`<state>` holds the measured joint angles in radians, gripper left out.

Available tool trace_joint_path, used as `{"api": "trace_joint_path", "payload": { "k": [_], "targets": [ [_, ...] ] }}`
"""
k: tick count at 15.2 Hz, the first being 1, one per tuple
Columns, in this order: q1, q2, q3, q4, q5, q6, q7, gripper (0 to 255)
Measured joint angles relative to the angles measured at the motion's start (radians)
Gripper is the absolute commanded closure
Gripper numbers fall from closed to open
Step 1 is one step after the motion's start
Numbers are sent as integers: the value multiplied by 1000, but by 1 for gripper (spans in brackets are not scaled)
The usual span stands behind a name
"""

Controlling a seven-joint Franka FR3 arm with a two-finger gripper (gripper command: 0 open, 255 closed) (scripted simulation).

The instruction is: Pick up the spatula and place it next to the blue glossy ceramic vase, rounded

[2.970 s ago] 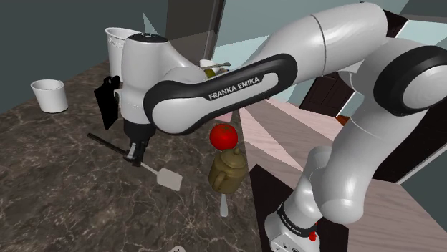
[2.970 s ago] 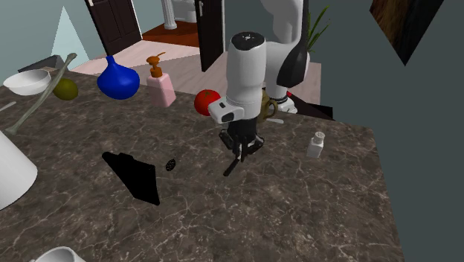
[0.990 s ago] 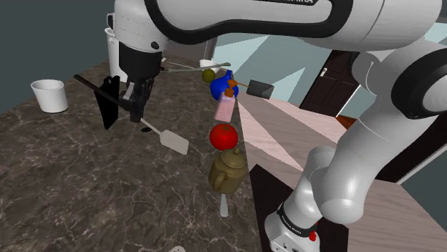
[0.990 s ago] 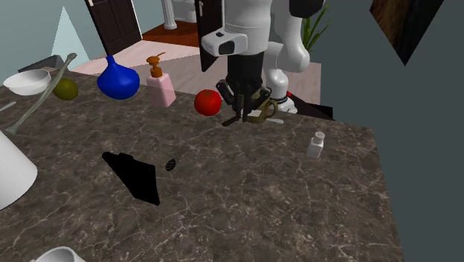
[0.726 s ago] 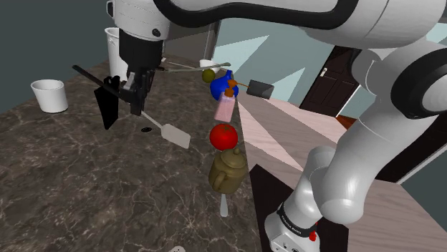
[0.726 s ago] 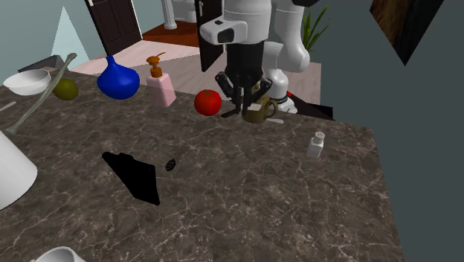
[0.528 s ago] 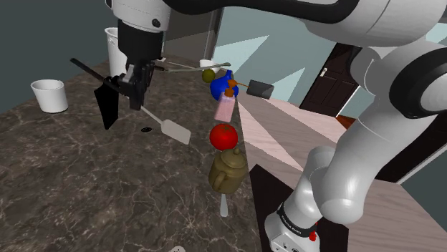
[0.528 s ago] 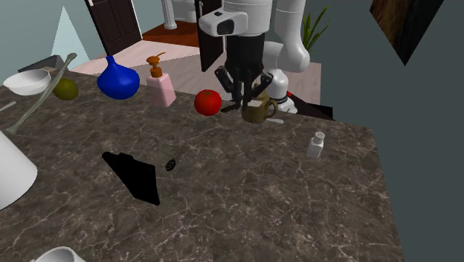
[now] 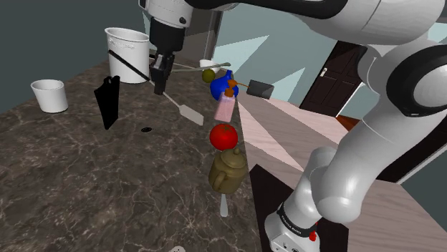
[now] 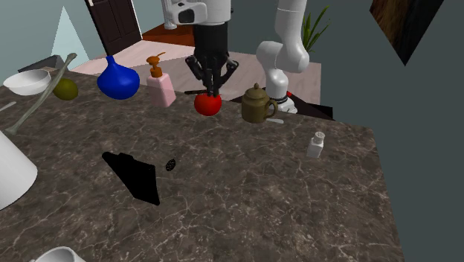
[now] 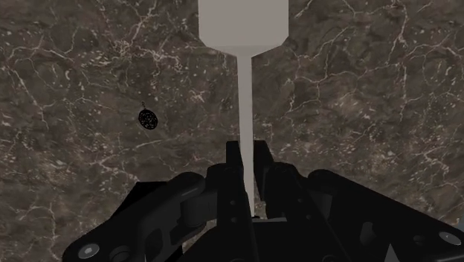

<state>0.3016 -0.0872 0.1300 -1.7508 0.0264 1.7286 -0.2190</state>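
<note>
My gripper (image 9: pixel 159 74) is shut on the spatula (image 9: pixel 188 112) and holds it in the air above the dark marble counter (image 9: pixel 86 179). Its grey blade points down toward the shoulder view's right, and its black handle sticks out the other way. In the wrist view the fingers (image 11: pixel 234 160) clasp the thin shaft, with the blade (image 11: pixel 243 22) out ahead. The rounded blue vase (image 9: pixel 218 87) stands a little further toward the shoulder view's right, beside a pink soap bottle (image 9: pixel 226 109). In the second exterior view the gripper (image 10: pixel 210 83) appears just above a red ball (image 10: pixel 207 104), and the vase (image 10: pixel 117 80) is off to the left.
A brown teapot (image 10: pixel 258 104) and a salt shaker (image 10: pixel 317 145) stand to the second exterior view's right. A black flat object (image 9: pixel 107 102), a small dark disc (image 9: pixel 146 129), a white bucket (image 9: pixel 127 44) and a white cup (image 9: pixel 49 94) are on the counter. An olive fruit (image 10: pixel 65 89) and a bowl (image 10: pixel 26 82) lie beyond the vase.
The gripper lifted the spatula off the counter and has carried it up and toward the vase, to above the bare counter near the small dark disc.
</note>
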Motion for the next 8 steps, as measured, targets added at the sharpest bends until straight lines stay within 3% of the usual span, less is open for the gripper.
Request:
{"api": "trace_joint_path", "payload": {
  "k": [8],
  "targets": [
    [-88,5,-107,1,3,0,-194,255]
  ]
}}
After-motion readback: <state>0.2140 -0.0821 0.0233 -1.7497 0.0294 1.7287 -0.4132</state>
